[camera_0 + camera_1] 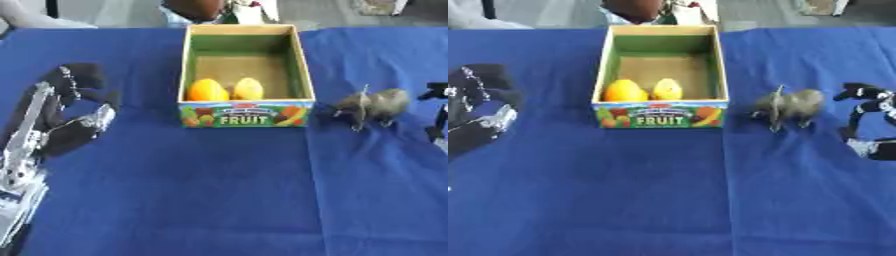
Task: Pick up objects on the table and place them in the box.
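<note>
A box (187, 60) with "FRUIT" printed on its front stands at the table's middle back. Inside, against its near wall, lie an orange fruit (207, 90) and a yellow fruit (248, 88). A grey toy elephant (791, 105) stands on the blue cloth just right of the box. My right hand (878, 107) is open at the right edge, a short gap to the right of the elephant, its fingers and thumb spread toward it without touching. At the left side, well away from the box, my left hand (73, 112) hangs open and holds nothing.
A blue cloth (219, 190) covers the whole table. The wide near half holds no objects. Loose things lie on the floor beyond the far edge behind the box.
</note>
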You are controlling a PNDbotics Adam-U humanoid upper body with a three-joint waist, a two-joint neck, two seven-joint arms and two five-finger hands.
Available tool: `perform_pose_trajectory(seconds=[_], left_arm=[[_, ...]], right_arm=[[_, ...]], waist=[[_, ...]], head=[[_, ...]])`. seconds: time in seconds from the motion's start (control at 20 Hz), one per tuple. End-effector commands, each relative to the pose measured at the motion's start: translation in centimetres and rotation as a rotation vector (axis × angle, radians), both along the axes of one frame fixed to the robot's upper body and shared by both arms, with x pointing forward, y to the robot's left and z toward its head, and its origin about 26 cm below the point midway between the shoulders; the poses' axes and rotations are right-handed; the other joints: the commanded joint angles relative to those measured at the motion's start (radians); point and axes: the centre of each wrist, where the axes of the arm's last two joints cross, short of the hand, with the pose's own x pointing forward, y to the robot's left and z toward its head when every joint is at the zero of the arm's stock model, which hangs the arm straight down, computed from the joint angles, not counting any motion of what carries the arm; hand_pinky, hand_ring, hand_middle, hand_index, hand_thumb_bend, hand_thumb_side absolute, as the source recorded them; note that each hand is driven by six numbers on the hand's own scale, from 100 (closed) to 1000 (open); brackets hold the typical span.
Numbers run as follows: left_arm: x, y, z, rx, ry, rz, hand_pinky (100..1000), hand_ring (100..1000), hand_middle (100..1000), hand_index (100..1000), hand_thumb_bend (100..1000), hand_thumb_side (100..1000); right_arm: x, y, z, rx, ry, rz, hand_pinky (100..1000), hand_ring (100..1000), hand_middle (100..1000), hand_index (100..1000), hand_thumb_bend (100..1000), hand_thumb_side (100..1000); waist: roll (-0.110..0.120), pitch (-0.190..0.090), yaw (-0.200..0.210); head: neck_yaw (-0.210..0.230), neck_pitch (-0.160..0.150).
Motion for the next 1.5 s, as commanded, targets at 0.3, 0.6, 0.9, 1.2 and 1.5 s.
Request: perform_pose_trajectory(seconds=[0.3, 0.6, 0.9, 1.2, 1.5], left_arm=[[-0.2, -0.2, 0.6, 0.016, -0.018, -0.009, 644, 689, 615, 756, 326, 213], [-0.2, -0.2, 0.6, 0.017, -0.015, -0.012, 649, 690, 615, 757, 306, 217], [-0.2, -0.4, 0.5, 0.020, -0.011, -0.025, 652, 691, 616, 758, 303, 219], [-0.2, -0.4, 0.5, 0.021, -0.010, -0.033, 655, 691, 617, 758, 306, 221], [-0.1, -0.4, 0.5, 0.024, -0.013, -0.037, 655, 689, 617, 753, 303, 219]], right_arm=[[0.5, -0.2, 2.6, -0.025, -0.107, -0.014, 917, 1000, 843, 853, 100, 201], [0.8, 0.2, 2.8, -0.041, -0.139, -0.018, 921, 1000, 849, 856, 123, 218], [1.3, 0.7, 3.2, -0.079, -0.165, -0.024, 946, 1000, 866, 864, 155, 253], [1.5, 0.7, 3.2, -0.111, -0.188, -0.043, 963, 1000, 890, 860, 183, 273], [1.5, 0.5, 2.9, -0.128, -0.213, -0.056, 961, 1000, 892, 869, 232, 295]], waist=[[-0.003, -0.018, 0.004], [-0.005, -0.019, 0.009], [-0.006, -0.019, 0.020], [-0.008, -0.018, 0.030], [-0.010, -0.018, 0.033]], head=[[-0.009, 0.005], [-0.014, 0.006], [-0.023, 0.007], [-0.029, 0.007], [-0.031, 0.006]])
